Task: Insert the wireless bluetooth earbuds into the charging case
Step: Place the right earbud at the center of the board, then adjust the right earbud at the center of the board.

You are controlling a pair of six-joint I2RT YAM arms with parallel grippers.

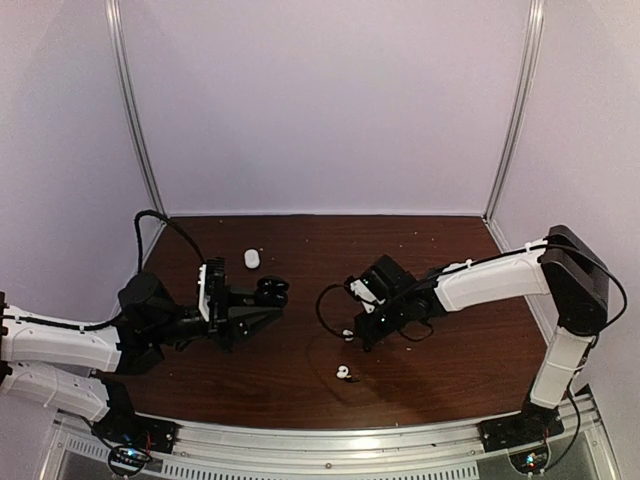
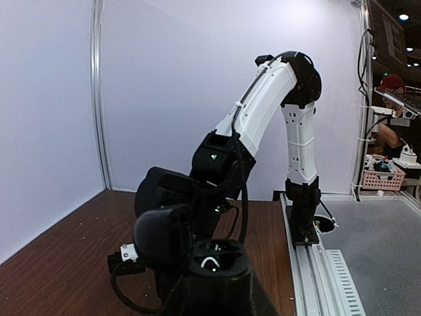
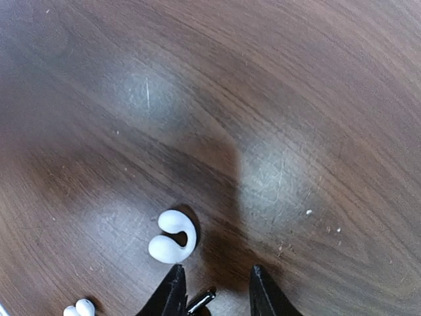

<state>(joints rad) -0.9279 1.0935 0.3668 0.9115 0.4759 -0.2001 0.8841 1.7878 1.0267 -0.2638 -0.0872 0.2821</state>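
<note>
heads up: your left fingers [image 1: 255, 301] clamp open charging case [image 2: 217, 263]. right fingers [image 3: 175, 289] open, hold unclear; could knock white earbud [image 3: 172, 237] at 11 o'clock.

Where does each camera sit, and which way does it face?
Top external: high behind the robot, looking down on the table; left arm and right arm show.
Left wrist: faces level across the table; the charging case it holds sits foremost.
Right wrist: faces down; open right gripper, white earbud.
Shared: top and left wrist both show the right arm.
</note>
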